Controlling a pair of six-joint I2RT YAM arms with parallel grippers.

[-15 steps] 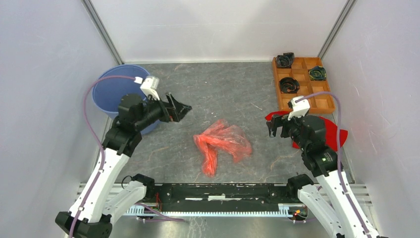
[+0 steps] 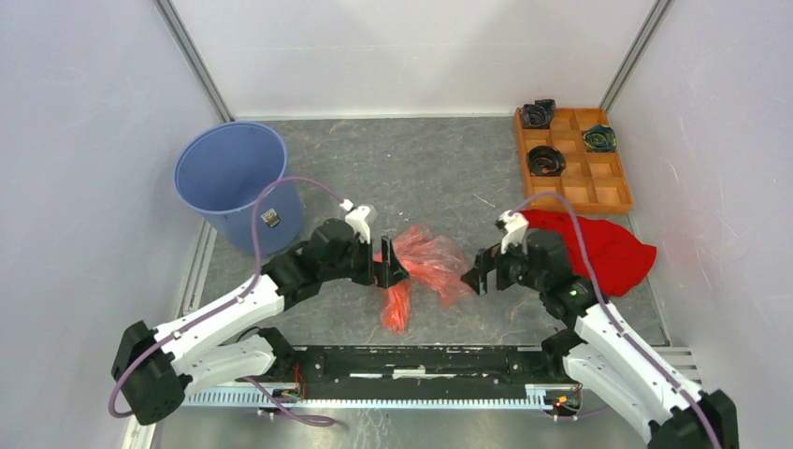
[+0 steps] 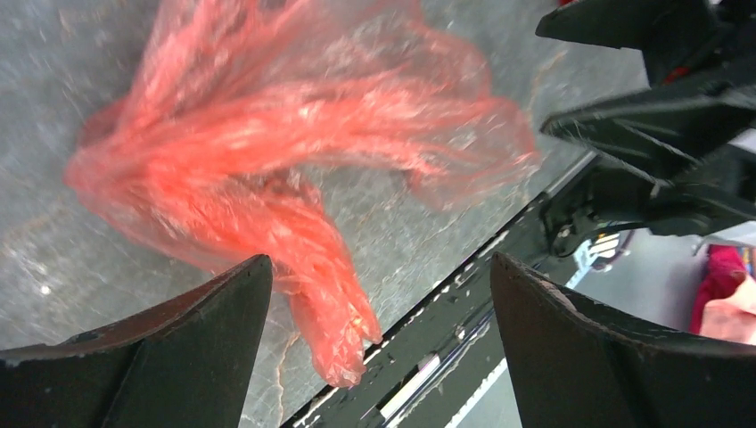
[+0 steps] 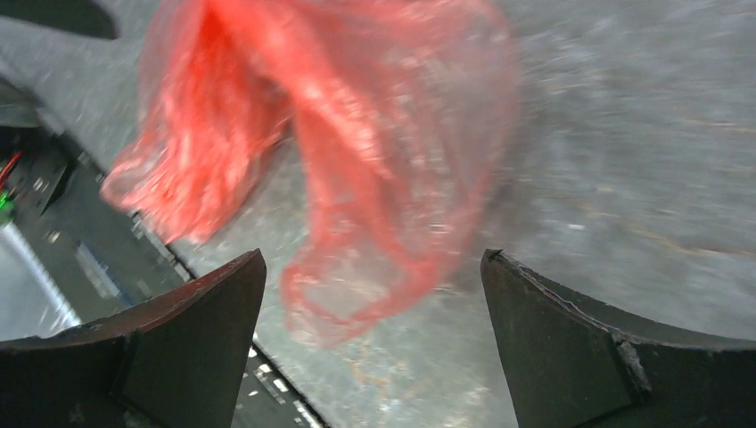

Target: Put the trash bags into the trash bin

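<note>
At the middle of the table, the trash bag lies crumpled between your two grippers, well apart from the trash bin at the far left. Your left gripper sits at the bag's left edge, jaws spread wide and empty. Your right gripper faces it from just beside the right edge, likewise spread and empty. The bag's bulk runs across from one to the other (a thin tail trails toward the near edge). The left is on the bin's side, so I judge the pick suits it.
</note>
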